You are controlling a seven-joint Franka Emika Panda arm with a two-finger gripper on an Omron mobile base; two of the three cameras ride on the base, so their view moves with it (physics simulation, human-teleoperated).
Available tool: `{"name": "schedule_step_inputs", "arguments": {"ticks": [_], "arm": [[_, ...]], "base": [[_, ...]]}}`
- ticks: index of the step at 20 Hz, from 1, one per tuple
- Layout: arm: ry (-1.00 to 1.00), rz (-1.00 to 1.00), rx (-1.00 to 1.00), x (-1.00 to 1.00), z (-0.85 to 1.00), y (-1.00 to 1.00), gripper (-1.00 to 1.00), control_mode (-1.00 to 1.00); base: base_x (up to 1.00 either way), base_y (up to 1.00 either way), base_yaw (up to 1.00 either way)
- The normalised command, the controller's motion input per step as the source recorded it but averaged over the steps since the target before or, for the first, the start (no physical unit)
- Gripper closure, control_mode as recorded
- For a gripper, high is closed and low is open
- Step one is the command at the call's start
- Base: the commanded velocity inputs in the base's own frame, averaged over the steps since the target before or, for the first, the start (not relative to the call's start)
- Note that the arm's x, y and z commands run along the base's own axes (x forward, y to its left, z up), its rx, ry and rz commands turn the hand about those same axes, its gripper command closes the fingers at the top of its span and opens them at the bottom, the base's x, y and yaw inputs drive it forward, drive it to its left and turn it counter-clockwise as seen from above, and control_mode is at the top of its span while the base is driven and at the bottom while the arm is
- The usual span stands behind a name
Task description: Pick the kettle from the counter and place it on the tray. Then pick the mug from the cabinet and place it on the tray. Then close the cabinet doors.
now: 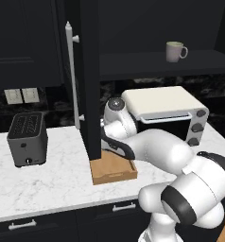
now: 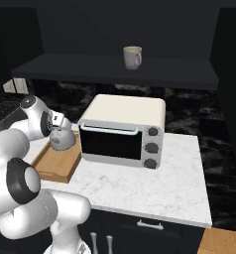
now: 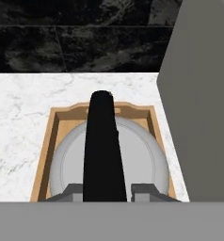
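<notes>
The silver-grey kettle (image 3: pixel 64 155) is at the wooden tray (image 3: pixel 44 146), and its black arched handle (image 3: pixel 103 141) runs up between my fingertips. My gripper (image 3: pixel 107 192) is shut on that handle. From the right base view, the gripper (image 2: pixel 57 127) stands over the kettle (image 2: pixel 63 139), which is at the back of the tray (image 2: pixel 53 163); whether the kettle rests on the tray floor I cannot tell. The pale mug (image 1: pixel 176 51) (image 2: pixel 132 57) stands on the open cabinet's dark shelf (image 2: pixel 115 67). The left cabinet door (image 1: pixel 88 80) hangs open over the tray (image 1: pixel 113 172).
A white-topped toaster oven (image 2: pixel 122 131) (image 1: pixel 166 111) stands just right of the tray on the marble counter (image 2: pixel 154 183). A grey toaster (image 1: pixel 27 138) sits at the left. The open door's edge and silver handle (image 1: pixel 72 71) hang close to my arm.
</notes>
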Motion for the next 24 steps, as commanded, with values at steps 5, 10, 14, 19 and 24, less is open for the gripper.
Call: {"name": "schedule_step_inputs", "arguments": {"ticks": [5,10,14,19,24], "arm": [[0.0,-0.01,0.02,0.0,-0.2,0.0,1.0,-1.0],[0.0,0.0,0.01,0.0,-0.21,0.0,1.0,-1.0],[0.0,-0.01,0.0,0.0,-0.19,0.0,1.0,-1.0],[0.0,0.0,0.0,0.0,-0.13,0.0,1.0,-1.0],[0.0,0.0,0.0,0.0,-0.02,0.0,-1.0,-1.0]], "base": [[0.0,0.0,0.0],[0.0,0.0,0.0],[0.0,0.0,0.0],[0.0,0.0,0.0],[0.0,0.0,0.0]]}}
